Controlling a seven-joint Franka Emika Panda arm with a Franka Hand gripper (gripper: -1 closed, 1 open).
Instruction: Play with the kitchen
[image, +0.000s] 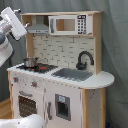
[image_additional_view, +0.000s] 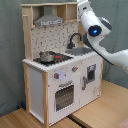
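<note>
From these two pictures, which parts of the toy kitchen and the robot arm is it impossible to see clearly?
- Gripper: its tip shows in the first exterior view; in the second it is at the picture's top edge, so its fingers are hard to see there.
- Microwave: hidden in the second exterior view by the arm.
- Pot contents: too small in both exterior views.
- Oven inside: too dark behind the door.
- Kitchen base: cut by the first exterior view's bottom edge.
</note>
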